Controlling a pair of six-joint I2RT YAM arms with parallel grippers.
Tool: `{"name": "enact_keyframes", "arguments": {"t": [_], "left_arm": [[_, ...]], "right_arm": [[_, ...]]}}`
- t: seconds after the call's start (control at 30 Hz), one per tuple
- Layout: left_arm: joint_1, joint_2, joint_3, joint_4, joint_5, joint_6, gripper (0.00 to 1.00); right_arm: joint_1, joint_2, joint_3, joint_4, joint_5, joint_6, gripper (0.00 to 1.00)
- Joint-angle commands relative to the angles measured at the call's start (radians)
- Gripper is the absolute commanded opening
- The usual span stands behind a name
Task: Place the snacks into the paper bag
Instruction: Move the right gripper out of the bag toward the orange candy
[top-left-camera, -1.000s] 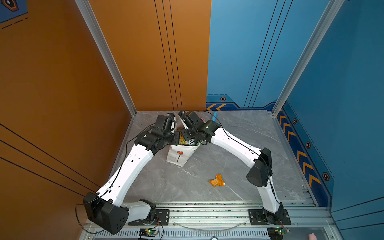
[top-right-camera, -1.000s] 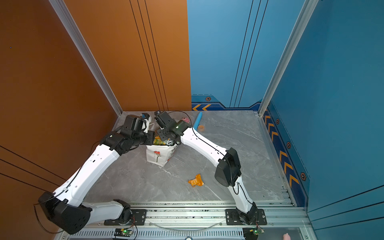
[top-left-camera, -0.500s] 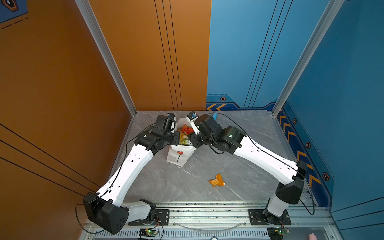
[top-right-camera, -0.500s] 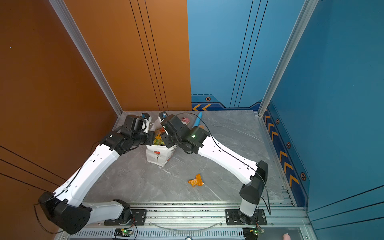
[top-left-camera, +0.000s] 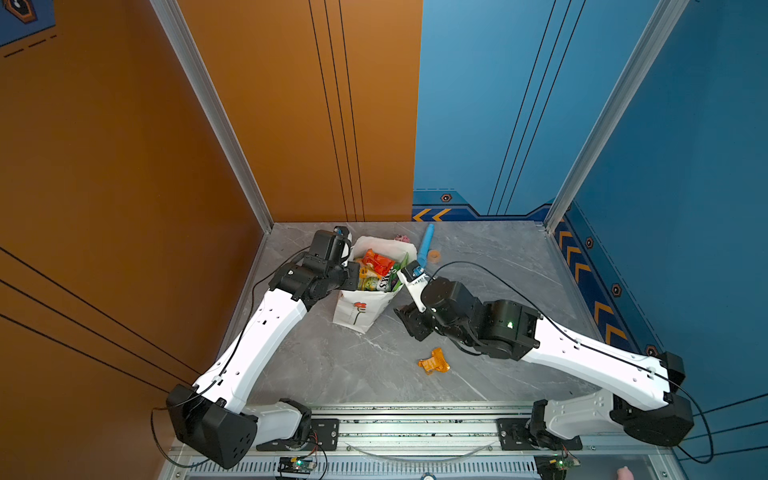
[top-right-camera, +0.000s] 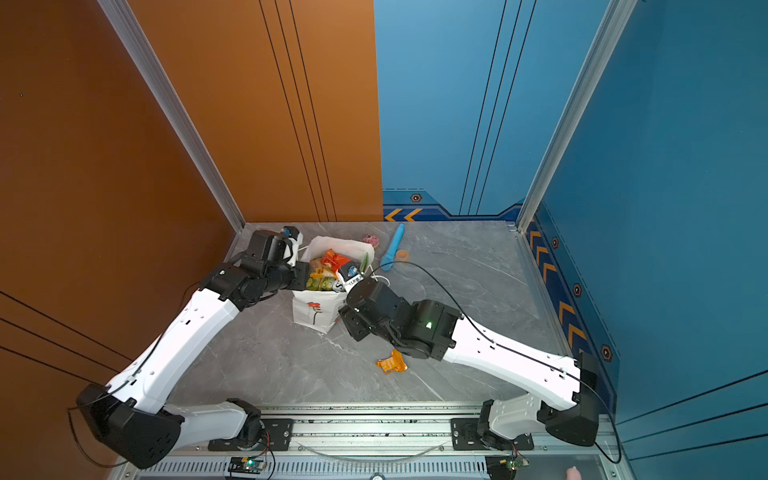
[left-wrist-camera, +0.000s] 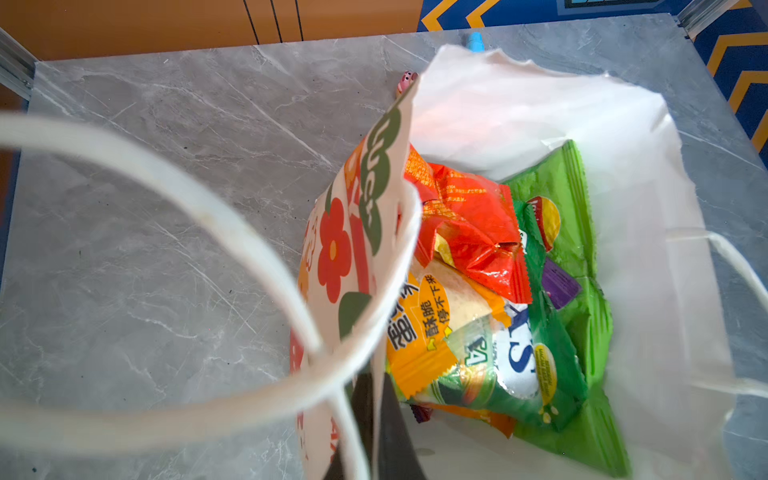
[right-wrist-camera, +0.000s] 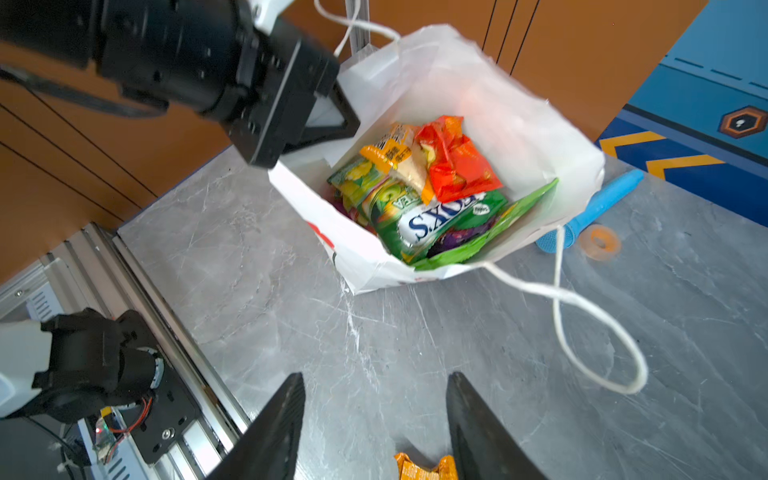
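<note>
Paper bag (top-left-camera: 357, 311) upright on the bench (top-left-camera: 332, 365), snacks (top-left-camera: 374, 270) inside. Right wrist view: green packet (right-wrist-camera: 432, 220) lettered "FOX'S", inverted. Left wrist view alone resolves "酥脆停不下来" on an orange packet (left-wrist-camera: 419, 332); left gripper (left-wrist-camera: 376, 419) fingers pinched on the bag rim. Right gripper (right-wrist-camera: 376, 378) fingers apart, empty, near a loose orange packet (right-wrist-camera: 424, 467) on the bench

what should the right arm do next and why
Probably lower the open right gripper onto the orange packet and close on it. It looks like the only snack left lying on the table, it sits right by the empty jaws, and the left gripper holds the paper bag open by its rim.
</note>
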Motion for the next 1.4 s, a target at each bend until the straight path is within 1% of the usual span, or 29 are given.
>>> {"name": "enact_keyframes", "arguments": {"t": [0.0,0.1,0.17,0.27,0.33,0.4,0.5,0.6,0.73,0.83,0.97,1.1,1.37], "left_arm": [[-0.001,-0.026,0.014,0.051,-0.018,0.02,0.0],[-0.002,-0.029,0.02,0.042,-0.032,0.023,0.0],[-0.003,-0.031,0.028,0.032,-0.034,0.017,0.0],[-0.005,-0.031,0.063,-0.02,0.003,-0.005,0.0],[-0.005,-0.05,0.051,-0.024,0.018,-0.012,0.0],[-0.005,-0.068,0.028,-0.025,0.007,-0.014,0.0],[-0.002,-0.088,-0.017,-0.022,-0.023,-0.011,0.0],[-0.002,-0.108,-0.069,0.011,-0.038,0.005,0.0],[-0.002,-0.103,-0.095,0.031,-0.05,0.037,0.0],[0.001,-0.101,-0.102,0.031,-0.055,0.051,0.0],[0.002,-0.104,-0.105,0.031,-0.05,0.055,0.0],[0.013,-0.108,-0.107,0.032,-0.056,0.06,0.0],[0.035,-0.117,-0.109,0.031,-0.047,0.052,0.0]], "right_arm": [[0.047,-0.051,-0.077,0.011,0.072,0.04,0.58],[0.077,-0.084,-0.139,-0.017,0.112,0.08,0.58],[0.081,-0.102,-0.185,-0.029,0.117,0.114,0.58],[0.078,-0.122,-0.25,-0.067,0.144,0.175,0.59],[0.07,-0.132,-0.303,-0.074,0.143,0.219,0.6],[0.054,-0.139,-0.356,-0.059,0.125,0.262,0.61],[0.018,-0.134,-0.428,-0.018,0.068,0.317,0.62],[-0.018,-0.122,-0.479,0.014,0.024,0.367,0.63],[-0.068,-0.097,-0.536,0.046,-0.045,0.424,0.67],[-0.083,-0.083,-0.562,0.063,-0.072,0.448,0.7],[-0.1,-0.051,-0.577,0.082,-0.106,0.461,0.72],[-0.111,0.006,-0.574,0.083,-0.133,0.472,0.77],[-0.108,0.093,-0.551,0.064,-0.136,0.48,0.87]]}}
